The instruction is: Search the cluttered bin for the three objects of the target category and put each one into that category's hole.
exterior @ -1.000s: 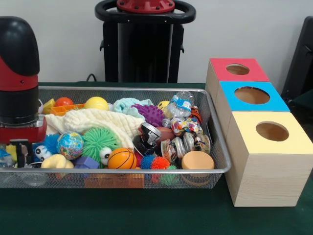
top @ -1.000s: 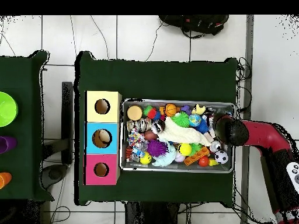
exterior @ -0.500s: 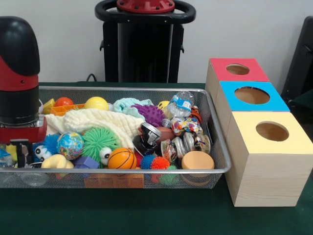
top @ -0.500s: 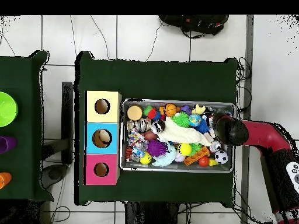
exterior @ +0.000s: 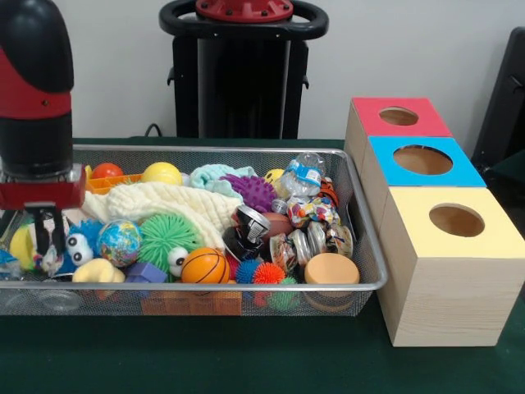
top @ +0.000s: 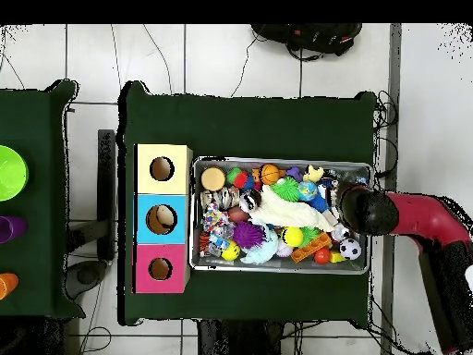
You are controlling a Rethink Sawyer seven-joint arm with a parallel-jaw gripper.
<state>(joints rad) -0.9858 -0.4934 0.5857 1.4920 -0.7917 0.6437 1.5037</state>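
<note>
At the bin's [exterior: 373, 275] end farthest from the three holed boxes [exterior: 435, 246], the gripper [exterior: 49, 242] is seen above a blue googly-eyed toy [exterior: 78, 245]; a small crumpled white-and-colourful item is held.

The arm [exterior: 34, 90] is a thick cylinder, black with a red band and a red base plate; its thin dark gripper [exterior: 51, 238] fingers look metallic, possibly.
</note>
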